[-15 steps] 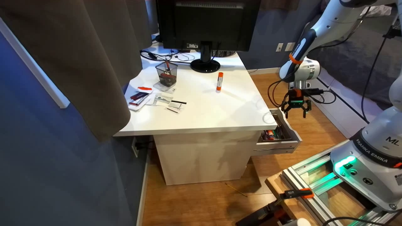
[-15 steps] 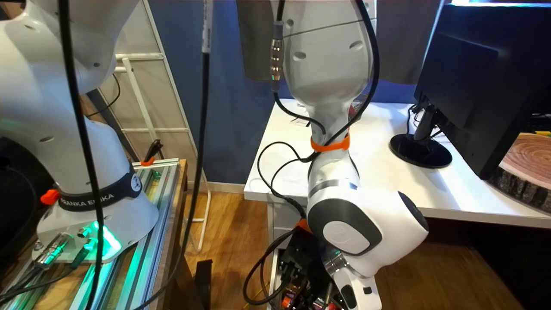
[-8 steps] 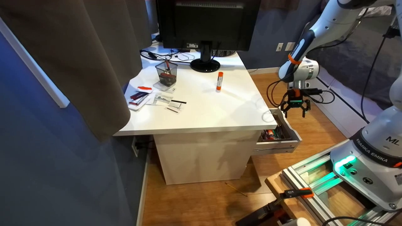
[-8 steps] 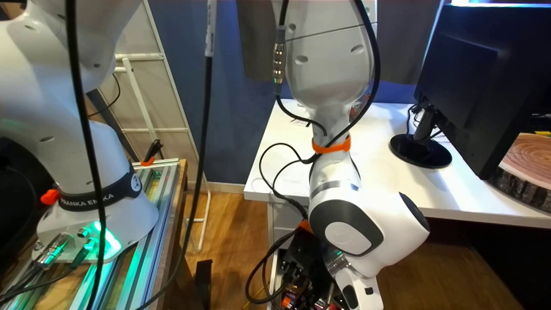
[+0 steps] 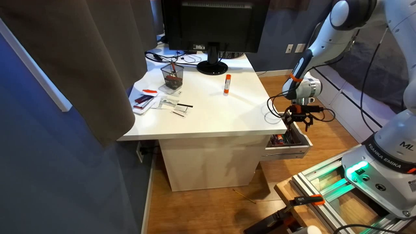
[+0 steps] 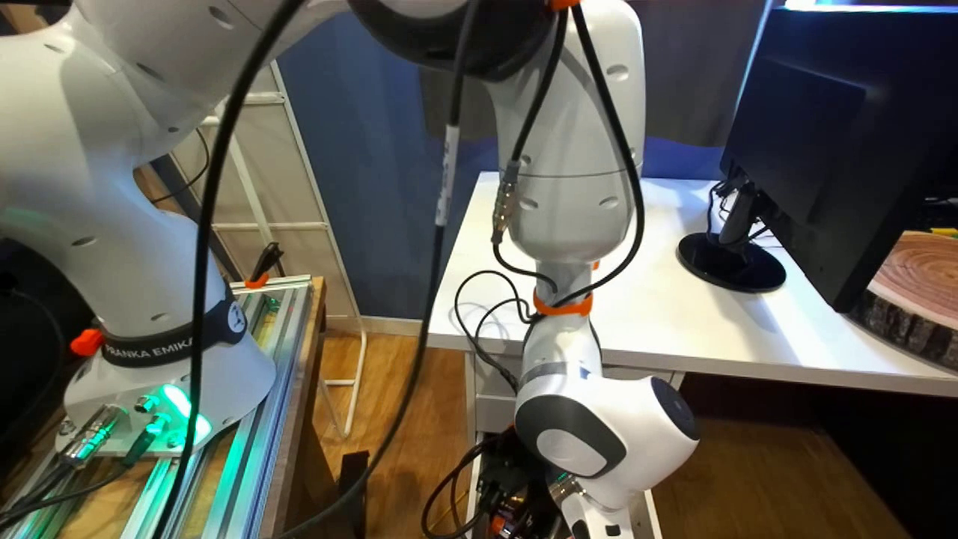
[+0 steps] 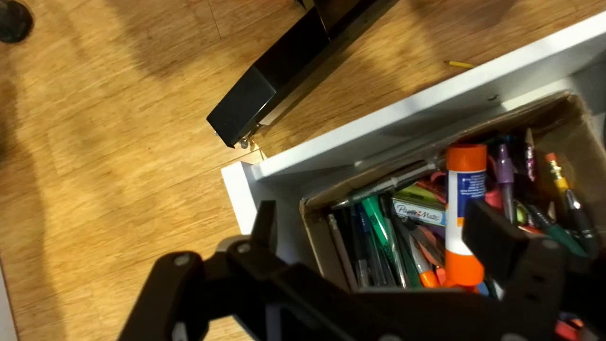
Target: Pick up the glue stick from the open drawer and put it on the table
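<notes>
Since half a second earlier, the robot arm (image 5: 330,44) has been brought lower and leftward in both exterior views.

Nearest, the robot base (image 5: 380,175) is set at the right, with a black-and-orange clamp (image 5: 304,201) fixed beside it, presumably to keep it steady. Just beyond, a shallow white drawer (image 5: 292,149) is pulled out at the right of the white desk (image 5: 224,120), so that its contents can be reached from above. Over it the gripper (image 7: 371,208) is held, its black fingers (image 7: 264,225) spread apart and nothing gripped.

In the wrist view, pens (image 7: 378,222) are kept together by a cardboard box (image 7: 570,135) inside the drawer. On top of them is laid the orange-and-white glue stick (image 7: 455,208), partly hidden by the finger at the right; whether the two touch cannot be told. The gripper seems to be turned so that the stick's narrow width would be pinched, but a shift toward it is probably needed before lowering.

On the desk, where the stick is to be put, cards (image 5: 143,100) are heaped at the left. Farther off, a second glue stick (image 5: 227,85) is stood upright, and a black monitor (image 5: 214,29) is seen from behind.
</notes>
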Tool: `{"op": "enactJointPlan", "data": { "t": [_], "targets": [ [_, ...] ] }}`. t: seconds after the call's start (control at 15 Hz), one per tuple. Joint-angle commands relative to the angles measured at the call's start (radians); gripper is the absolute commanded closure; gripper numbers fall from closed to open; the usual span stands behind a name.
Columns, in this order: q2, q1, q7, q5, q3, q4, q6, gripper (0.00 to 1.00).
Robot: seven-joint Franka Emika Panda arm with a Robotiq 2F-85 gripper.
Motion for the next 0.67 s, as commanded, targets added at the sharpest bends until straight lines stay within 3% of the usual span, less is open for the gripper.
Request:
{"op": "enactJointPlan", "data": {
  "t": [0.0,0.6],
  "targets": [
    [0.106,-0.024,-0.034,0.049,0.032,0.076,0.059,0.00],
    [0.221,-0.167,-0.208,0.079,0.158,0.157,0.244,0.00]
  ]
}}
